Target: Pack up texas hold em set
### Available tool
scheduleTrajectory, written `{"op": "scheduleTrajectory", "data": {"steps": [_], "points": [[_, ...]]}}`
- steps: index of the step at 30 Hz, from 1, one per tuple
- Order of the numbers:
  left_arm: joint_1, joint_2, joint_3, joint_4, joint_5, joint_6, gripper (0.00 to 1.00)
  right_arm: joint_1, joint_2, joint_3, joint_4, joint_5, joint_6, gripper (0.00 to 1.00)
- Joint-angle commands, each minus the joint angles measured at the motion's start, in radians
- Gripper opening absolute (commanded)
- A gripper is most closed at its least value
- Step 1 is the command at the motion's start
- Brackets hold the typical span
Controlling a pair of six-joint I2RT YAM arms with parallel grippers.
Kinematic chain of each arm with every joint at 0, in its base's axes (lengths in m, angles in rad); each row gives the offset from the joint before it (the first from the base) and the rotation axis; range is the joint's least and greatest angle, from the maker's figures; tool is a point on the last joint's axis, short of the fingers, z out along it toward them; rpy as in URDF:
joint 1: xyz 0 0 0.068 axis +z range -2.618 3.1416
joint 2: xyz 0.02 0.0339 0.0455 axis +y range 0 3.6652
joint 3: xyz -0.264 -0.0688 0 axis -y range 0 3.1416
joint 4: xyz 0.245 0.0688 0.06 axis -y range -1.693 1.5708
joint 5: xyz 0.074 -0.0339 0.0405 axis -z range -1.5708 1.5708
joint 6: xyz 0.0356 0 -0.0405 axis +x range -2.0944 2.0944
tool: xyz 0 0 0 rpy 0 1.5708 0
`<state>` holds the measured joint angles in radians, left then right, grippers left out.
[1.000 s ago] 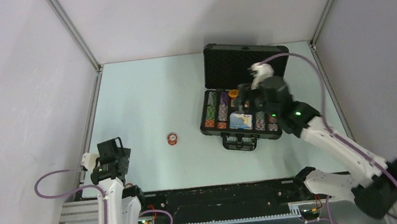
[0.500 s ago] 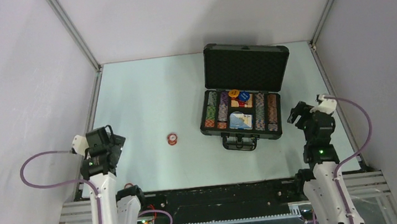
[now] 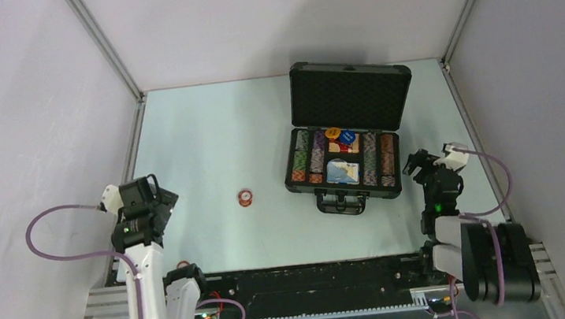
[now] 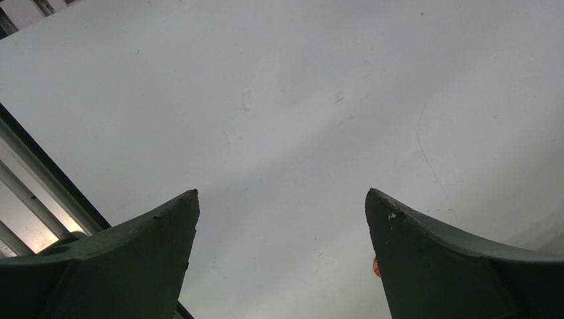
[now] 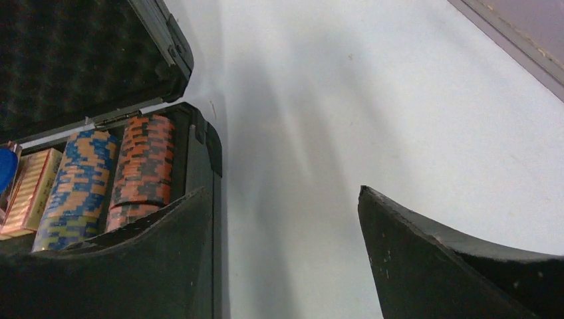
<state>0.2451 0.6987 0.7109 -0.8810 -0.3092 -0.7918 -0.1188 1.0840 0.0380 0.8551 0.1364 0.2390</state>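
Observation:
The black case (image 3: 393, 165) of the texas hold em set lies open at the right of the table, its foam-lined lid (image 3: 350, 98) standing up at the back. Multicoloured chip rows (image 3: 308, 157) flank a card box (image 3: 342, 171). Two small red-white chips lie overlapping on the table left of the case. My right gripper (image 3: 416, 164) hangs open just right of the case, empty; its wrist view shows the gripper (image 5: 282, 189), chip rows (image 5: 140, 166) and lid foam (image 5: 66, 60). Open and empty at the near left are my left gripper (image 3: 161, 198) (image 4: 282, 193) and its fingers (image 4: 432, 259).
Grey enclosure walls with metal corner posts (image 3: 102, 45) ring the pale table (image 3: 213, 135). A black rail (image 3: 315, 275) with the arm bases runs along the near edge. An orange and a blue disc (image 3: 333, 133) sit in the case's middle compartment.
My right arm has pulled back from over the case to the near right and folded up, its jaws opening wider. My left gripper has shifted slightly to the left.

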Motion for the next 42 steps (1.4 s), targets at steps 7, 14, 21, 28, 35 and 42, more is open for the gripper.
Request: {"op": "scheduleTrajectory", "data": {"steps": [7, 14, 21, 28, 35, 42], "points": [[0.004, -0.007, 0.096, 0.001, -0.04, 0.089, 1.0, 0.115, 0.255, 0.137, 0.239, 0.058, -0.155, 0.99], [-0.049, 0.007, 0.117, 0.0, -0.086, 0.085, 1.0, 0.156, 0.271, 0.187, 0.167, 0.104, -0.163, 1.0], [-0.055, 0.009, 0.137, -0.001, -0.103, 0.118, 1.0, 0.142, 0.273, 0.191, 0.156, 0.077, -0.159, 1.0], [-0.055, -0.013, 0.099, -0.021, -0.195, -0.096, 1.0, 0.142, 0.273, 0.191, 0.156, 0.076, -0.159, 0.99], [-0.104, -0.074, 0.041, 0.005, -0.276, -0.166, 1.0, 0.142, 0.273, 0.192, 0.156, 0.077, -0.158, 0.99], [-0.191, -0.009, 0.021, 0.107, -0.26, -0.114, 1.0, 0.142, 0.273, 0.191, 0.157, 0.076, -0.159, 0.99]]}}
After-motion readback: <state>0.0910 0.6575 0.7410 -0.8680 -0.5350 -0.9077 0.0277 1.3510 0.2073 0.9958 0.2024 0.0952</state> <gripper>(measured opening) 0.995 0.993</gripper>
